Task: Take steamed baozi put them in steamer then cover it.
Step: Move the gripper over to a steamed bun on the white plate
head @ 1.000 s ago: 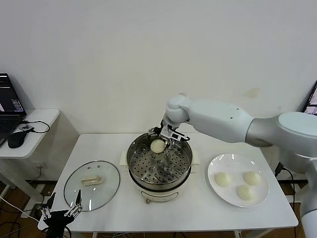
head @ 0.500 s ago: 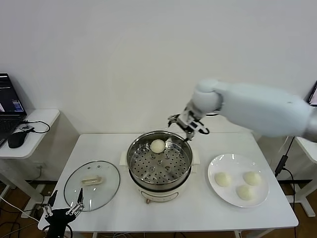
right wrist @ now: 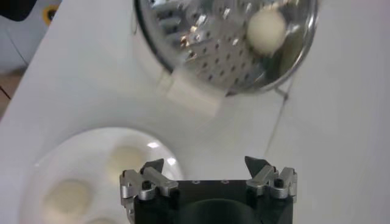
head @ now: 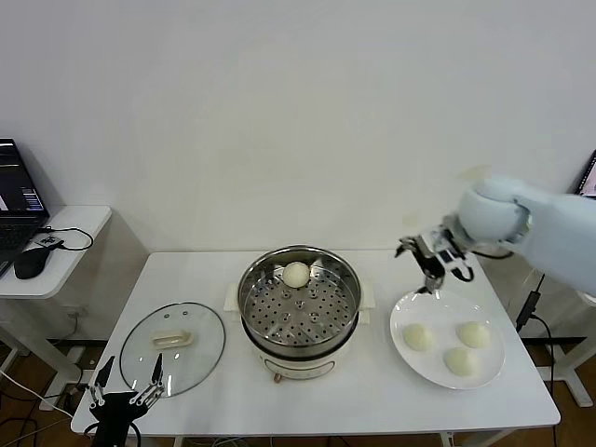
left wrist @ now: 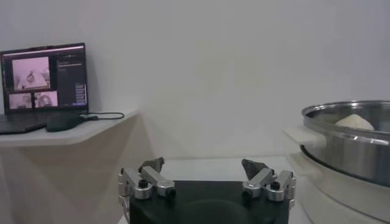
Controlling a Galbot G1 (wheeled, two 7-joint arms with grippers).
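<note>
On the white table point(head: 372, 400) against a plain wall, I saw one bun point(head: 296, 274) lying at the back of the steamer point(head: 300, 300), the other three point(head: 418, 336) on the plate point(head: 406, 307) to its right. The glass lid point(head: 173, 347) lay flat to the steamer's left. My right gripper point(head: 430, 261) hung above the plate's far edge, jaws wide and empty. My left gripper point(head: 126, 394) waited low off the table's front left corner, also wide.
</note>
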